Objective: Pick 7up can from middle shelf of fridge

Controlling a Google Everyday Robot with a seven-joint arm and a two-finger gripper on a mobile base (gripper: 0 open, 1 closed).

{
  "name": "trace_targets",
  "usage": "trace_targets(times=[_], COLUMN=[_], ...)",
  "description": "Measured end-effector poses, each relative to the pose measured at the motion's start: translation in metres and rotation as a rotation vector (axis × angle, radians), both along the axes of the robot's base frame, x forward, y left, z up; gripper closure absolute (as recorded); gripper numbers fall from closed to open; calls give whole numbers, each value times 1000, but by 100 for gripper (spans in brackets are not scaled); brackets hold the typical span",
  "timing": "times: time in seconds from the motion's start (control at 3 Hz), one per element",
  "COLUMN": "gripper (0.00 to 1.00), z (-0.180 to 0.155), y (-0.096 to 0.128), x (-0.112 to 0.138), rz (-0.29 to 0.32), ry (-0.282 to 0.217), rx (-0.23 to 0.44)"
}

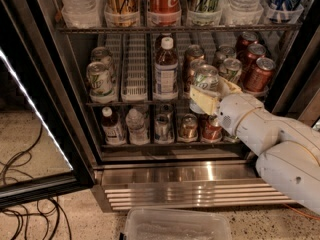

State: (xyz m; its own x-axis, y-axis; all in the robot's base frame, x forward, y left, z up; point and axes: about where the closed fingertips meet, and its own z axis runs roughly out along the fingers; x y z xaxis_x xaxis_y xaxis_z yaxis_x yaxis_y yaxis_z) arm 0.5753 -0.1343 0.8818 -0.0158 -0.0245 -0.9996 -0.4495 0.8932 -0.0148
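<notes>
My gripper [212, 92] is shut on a 7up can [206, 77], silvery with green markings, and holds it upright at the front of the middle shelf [131, 103], right of centre. One cream finger [202, 100] lies across the can's lower front; the other is behind it. My white arm [280, 144] reaches in from the lower right. Two more 7up cans [99, 79] stand in the far left lane. The fridge [190, 194] stands open, its glass door [30, 104] swung out to the left.
A bottle [165, 69] stands in the centre lane, gold-brown cans [193, 55] behind the held can, red cans [257, 73] at the right. Tall cans and bottles fill the top tier; bottles and cans fill the bottom tier. A clear plastic bin [175, 226] and cables [25, 204] lie on the floor.
</notes>
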Motion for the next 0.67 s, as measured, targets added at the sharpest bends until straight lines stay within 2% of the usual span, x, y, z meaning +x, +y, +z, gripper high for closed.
trace_targets(times=[0.33,0.67], gripper=[100,100], z=[0,2], y=[13,50], x=[-11,-49], rz=[41,144], ry=[15,43], rx=[-3,33])
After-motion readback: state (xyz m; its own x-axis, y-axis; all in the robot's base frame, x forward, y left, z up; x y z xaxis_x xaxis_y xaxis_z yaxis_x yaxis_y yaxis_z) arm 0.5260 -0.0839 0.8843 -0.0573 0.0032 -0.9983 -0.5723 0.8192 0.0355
